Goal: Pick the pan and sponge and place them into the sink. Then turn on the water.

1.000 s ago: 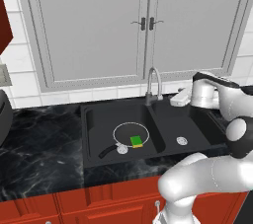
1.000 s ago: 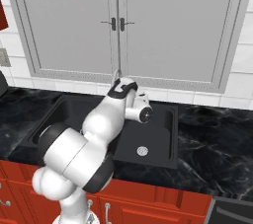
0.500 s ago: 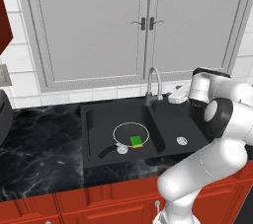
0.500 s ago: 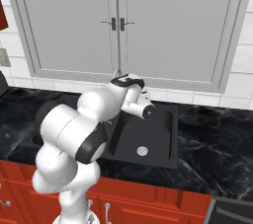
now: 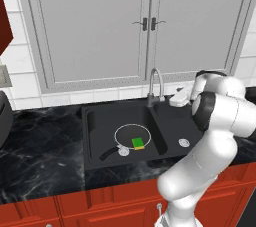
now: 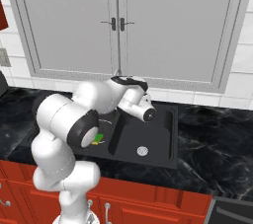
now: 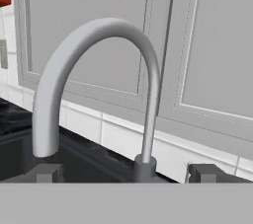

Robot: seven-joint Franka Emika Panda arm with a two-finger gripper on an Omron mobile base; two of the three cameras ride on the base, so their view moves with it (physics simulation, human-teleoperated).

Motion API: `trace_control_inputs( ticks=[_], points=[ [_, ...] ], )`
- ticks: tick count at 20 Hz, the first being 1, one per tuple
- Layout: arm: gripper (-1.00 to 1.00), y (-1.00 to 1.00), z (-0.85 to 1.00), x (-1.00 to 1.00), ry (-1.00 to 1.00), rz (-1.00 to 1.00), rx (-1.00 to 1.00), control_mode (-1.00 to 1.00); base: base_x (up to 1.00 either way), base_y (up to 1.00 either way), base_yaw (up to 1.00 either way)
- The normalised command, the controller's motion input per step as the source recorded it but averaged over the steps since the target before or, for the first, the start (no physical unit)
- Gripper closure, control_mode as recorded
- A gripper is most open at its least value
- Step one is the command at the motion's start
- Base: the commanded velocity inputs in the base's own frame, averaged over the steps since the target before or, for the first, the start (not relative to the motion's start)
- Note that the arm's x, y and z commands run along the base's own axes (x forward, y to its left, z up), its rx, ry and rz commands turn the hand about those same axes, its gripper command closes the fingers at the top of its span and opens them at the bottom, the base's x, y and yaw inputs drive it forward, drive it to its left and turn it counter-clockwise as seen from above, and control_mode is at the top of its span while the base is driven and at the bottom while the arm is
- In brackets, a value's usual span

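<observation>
The black double-basin sink (image 5: 90,116) is set in the counter. In its left basin lies the round dark pan (image 5: 127,132), handle pointing front-left, with the green sponge (image 5: 138,143) resting inside it. The grey gooseneck faucet (image 5: 155,85) rises behind the divider, and no water runs from it. My gripper (image 5: 175,99) hovers just right of the faucet, above the right basin's back edge. In the hand view the faucet (image 7: 99,38) arches close ahead, its base between my two wide-apart fingertips (image 7: 47,172). The gripper (image 7: 126,174) is open and holds nothing. The sponge (image 6: 99,138) peeks out beside my arm.
Grey cabinet doors (image 5: 148,23) and a white tile backsplash stand behind the sink. Black marble counter (image 5: 45,141) stretches left, with a dark rounded object (image 5: 4,116) at its far-left edge. More counter (image 6: 212,139) lies right of the sink. Red drawers run below.
My hand has edged a little left toward the faucet while my elbow swung up and round. Pan, sponge and faucet have not moved, and the jaws stayed open.
</observation>
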Motion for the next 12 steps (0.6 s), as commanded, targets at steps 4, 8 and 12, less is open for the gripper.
trace_control_inputs(
  ticks=[4,8,12],
  points=[
    [-1.0,0.01,-0.01,0.2,-0.02,-0.02,0.0,-1.0,0.0,0.0,0.0],
    [-1.0,0.01,0.0,0.29,-0.02,-0.04,0.0,-1.0,0.0,0.0,0.0],
    [-1.0,0.0,-0.01,0.3,-0.01,-0.03,0.0,-1.0,0.0,0.0,0.0]
  ],
)
